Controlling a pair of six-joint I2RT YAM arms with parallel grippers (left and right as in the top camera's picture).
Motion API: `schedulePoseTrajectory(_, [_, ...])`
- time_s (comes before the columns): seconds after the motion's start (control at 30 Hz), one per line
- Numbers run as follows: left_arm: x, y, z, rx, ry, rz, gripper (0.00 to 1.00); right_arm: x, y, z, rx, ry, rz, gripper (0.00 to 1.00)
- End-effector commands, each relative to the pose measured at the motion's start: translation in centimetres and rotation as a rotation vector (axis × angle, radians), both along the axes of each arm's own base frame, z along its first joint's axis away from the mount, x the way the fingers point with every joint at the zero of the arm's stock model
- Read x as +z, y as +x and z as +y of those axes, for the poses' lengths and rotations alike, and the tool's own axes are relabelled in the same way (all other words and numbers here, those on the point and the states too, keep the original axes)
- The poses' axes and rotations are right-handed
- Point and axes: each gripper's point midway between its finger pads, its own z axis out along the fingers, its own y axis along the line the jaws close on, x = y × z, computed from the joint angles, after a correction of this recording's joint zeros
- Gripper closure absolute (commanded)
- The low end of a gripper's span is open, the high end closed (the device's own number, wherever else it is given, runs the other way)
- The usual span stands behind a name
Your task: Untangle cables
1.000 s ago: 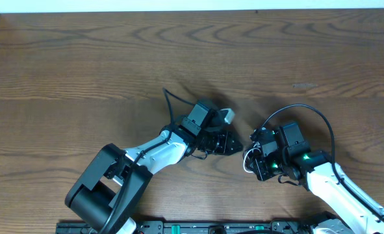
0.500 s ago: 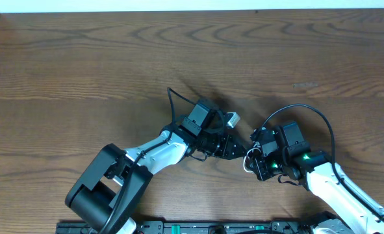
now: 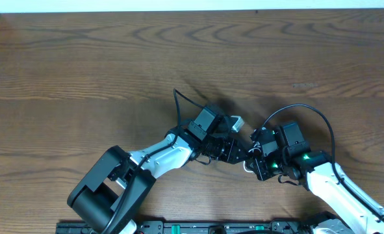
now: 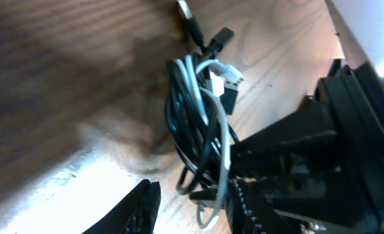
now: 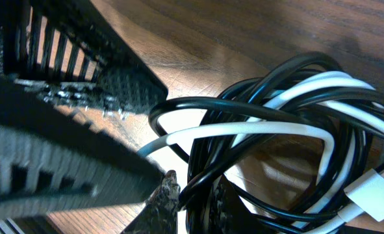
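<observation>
Left wrist: we are straddling cable bundle (image 4: 190, 130) with part-open left gripper (image 4: 193, 200), gripping nothing; right gripper (image 5: 190, 195) clamping bundle. Advising: pinch white cable (image 4: 227, 146) alone, pull away from bundle.

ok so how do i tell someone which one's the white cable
On the wooden table, find where the left gripper and right gripper meet near the front edge. At their tips is a small coiled bundle; the white cable is its only pale strand, threaded through black cable loops.
</observation>
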Motion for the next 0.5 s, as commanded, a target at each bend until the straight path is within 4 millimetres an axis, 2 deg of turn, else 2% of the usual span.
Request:
schedulePoseTrajectory(0.0, [-1.1, 0.7, 0.5, 0.029, 0.054, -0.046, 0.63, 0.2, 0.4, 0.0, -0.005, 0.001, -0.006, 0.89])
schedulePoseTrajectory(0.3, [-1.3, 1.2, 0.7, 0.048, 0.071, -0.065, 0.63, 0.3, 0.3, 0.2, -0.001, 0.011, -0.001, 0.89])
schedulePoseTrajectory(0.47, [-1.1, 1.4, 0.5, 0.056, 0.062, -0.068, 0.63, 1.1, -0.3, 1.5, 0.032, 0.092, 0.020, 0.89])
